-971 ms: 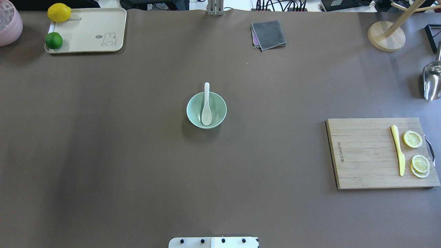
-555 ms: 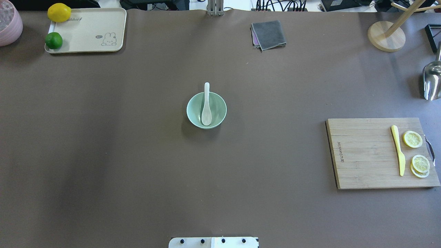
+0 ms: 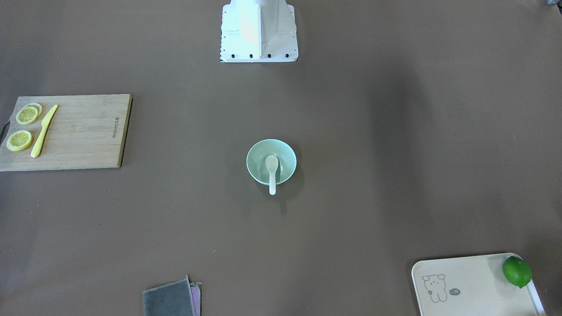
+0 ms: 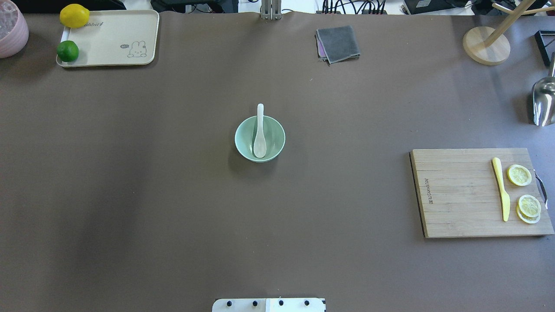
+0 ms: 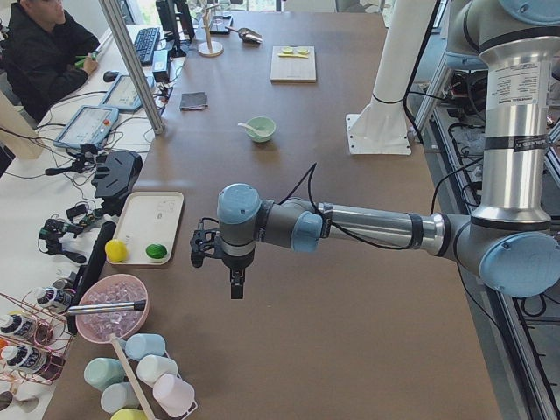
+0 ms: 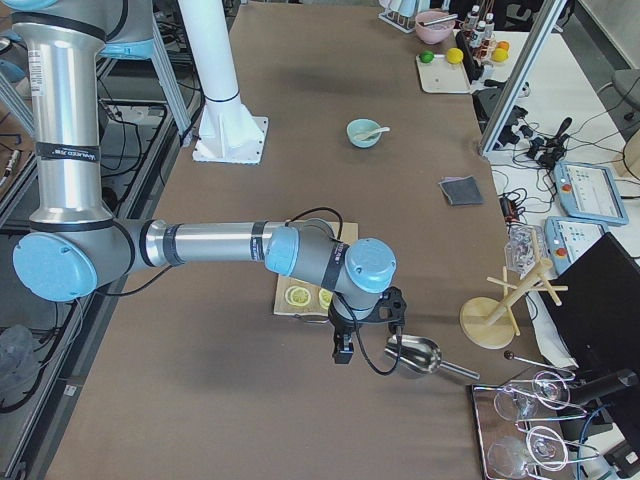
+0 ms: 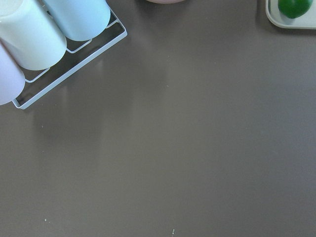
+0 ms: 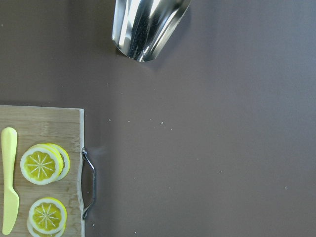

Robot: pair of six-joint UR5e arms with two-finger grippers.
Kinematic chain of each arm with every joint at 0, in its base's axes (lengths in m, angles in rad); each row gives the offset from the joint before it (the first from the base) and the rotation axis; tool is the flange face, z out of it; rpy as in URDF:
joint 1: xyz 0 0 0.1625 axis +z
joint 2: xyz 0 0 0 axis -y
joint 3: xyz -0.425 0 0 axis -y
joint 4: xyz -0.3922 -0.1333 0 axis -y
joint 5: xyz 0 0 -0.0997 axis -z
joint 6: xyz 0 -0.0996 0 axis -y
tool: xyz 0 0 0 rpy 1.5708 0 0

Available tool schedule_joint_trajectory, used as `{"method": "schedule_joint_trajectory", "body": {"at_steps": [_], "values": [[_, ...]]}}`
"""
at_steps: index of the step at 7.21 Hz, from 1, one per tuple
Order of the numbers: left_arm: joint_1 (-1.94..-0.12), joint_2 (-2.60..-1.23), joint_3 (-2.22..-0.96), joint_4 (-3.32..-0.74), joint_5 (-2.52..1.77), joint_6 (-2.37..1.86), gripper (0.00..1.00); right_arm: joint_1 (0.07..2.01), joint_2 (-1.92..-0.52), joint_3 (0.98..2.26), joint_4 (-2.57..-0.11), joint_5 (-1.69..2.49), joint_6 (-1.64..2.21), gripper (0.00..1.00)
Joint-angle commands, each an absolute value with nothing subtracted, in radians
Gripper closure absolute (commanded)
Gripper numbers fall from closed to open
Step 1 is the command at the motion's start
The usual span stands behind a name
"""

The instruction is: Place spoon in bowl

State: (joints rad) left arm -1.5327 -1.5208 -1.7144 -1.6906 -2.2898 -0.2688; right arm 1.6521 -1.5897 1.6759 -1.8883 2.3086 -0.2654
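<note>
The white spoon (image 4: 259,136) lies in the mint-green bowl (image 4: 243,139) at the table's middle, scoop inside and handle over the far rim. It shows the same in the front view, spoon (image 3: 271,169) in bowl (image 3: 286,160). No gripper is near it. My left gripper (image 5: 236,289) hangs over bare table at the left end, near the tray. My right gripper (image 6: 343,352) hangs at the right end, beside the metal scoop. Both grippers show only in the side views, so I cannot tell whether they are open or shut.
A wooden cutting board (image 4: 459,193) with a yellow knife (image 4: 502,189) and lemon slices lies at the right. A cream tray (image 4: 117,30) holds a lemon and a lime. A grey cloth (image 4: 338,43), wooden stand (image 4: 485,45) and metal scoop (image 4: 543,104) stand further off.
</note>
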Motion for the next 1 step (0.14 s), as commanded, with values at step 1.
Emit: {"method": "schedule_joint_trajectory", "body": {"at_steps": [1], "values": [[-1.532,-1.526,-1.71,-1.69,-2.287,-0.27,0.01,1.652,-1.591,1.678,-1.888,2.312,-0.265,0.0]]}}
